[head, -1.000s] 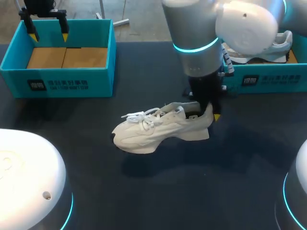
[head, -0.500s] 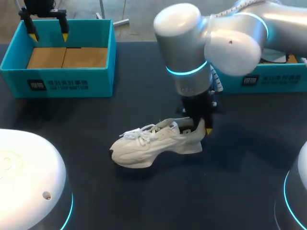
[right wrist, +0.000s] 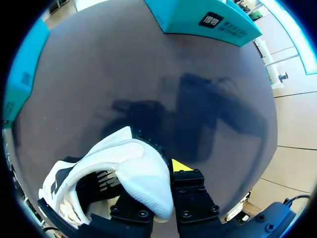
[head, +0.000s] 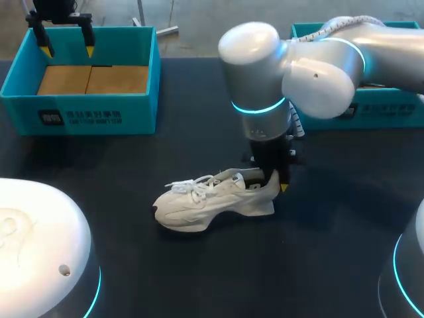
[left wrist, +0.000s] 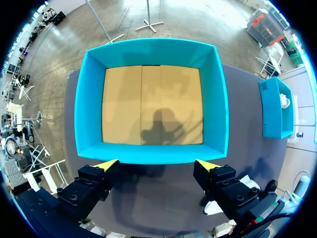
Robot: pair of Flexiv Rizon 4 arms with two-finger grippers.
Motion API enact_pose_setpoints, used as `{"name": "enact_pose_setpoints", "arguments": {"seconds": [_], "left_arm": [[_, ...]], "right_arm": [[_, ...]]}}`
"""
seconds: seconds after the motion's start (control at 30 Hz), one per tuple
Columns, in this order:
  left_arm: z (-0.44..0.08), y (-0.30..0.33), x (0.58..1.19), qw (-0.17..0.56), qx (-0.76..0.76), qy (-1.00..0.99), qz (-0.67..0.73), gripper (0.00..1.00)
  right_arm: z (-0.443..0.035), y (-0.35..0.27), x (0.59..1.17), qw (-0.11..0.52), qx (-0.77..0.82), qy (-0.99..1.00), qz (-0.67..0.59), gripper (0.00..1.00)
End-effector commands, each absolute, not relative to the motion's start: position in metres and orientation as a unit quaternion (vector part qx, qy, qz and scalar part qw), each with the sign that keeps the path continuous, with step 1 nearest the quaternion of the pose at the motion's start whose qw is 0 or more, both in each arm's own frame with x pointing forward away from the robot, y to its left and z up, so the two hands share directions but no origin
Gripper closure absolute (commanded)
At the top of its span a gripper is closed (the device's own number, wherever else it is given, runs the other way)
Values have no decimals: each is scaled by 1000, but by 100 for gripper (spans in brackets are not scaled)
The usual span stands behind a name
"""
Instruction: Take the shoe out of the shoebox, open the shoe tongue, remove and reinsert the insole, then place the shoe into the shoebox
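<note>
Head view: our right gripper (head: 277,183) clamps the heel of the white shoe (head: 205,199) at the middle of the table (head: 331,265). Our left gripper (head: 66,48) hangs wide apart, empty, over the teal shoebox (head: 132,114); its label print is too small for us to read.

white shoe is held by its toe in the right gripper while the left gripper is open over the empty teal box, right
Not quite. The right gripper holds the white shoe by its heel, not its toe, as the right wrist view shows: the heel sits between its fingers. The left gripper is indeed open over the empty teal box.
</note>
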State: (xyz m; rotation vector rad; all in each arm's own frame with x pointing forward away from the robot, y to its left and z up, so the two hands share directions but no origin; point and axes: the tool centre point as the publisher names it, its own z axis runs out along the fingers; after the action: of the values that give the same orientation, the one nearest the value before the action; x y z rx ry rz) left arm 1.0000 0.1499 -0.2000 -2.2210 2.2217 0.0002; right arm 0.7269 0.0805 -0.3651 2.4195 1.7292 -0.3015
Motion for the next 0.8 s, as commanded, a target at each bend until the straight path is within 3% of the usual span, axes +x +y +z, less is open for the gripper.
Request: {"name": "enact_pose_setpoints", "arguments": {"seconds": [0.03,0.43,0.47,0.5,0.53,0.57,0.6,0.8], "left_arm": [[-200,150,1000,0,-707,707,0,0],[-200,150,1000,0,-707,707,0,0],[-200,150,1000,0,-707,707,0,0],[-200,150,1000,0,-707,707,0,0],[-200,150,1000,0,-707,707,0,0],[-200,150,1000,0,-707,707,0,0],[-200,150,1000,0,-707,707,0,0],[-200,150,1000,0,-707,707,0,0]], "right_arm": [[-373,89,731,104,928,348,-80,100],[-380,83,736,109,930,340,-88,100],[-380,83,736,108,930,341,-88,89],[-380,83,736,107,929,343,-90,64],[-378,82,735,106,928,346,-90,54],[-375,82,734,107,927,348,-90,23],[-372,82,734,109,925,351,-90,0],[-353,79,730,106,921,366,-81,0]]}}
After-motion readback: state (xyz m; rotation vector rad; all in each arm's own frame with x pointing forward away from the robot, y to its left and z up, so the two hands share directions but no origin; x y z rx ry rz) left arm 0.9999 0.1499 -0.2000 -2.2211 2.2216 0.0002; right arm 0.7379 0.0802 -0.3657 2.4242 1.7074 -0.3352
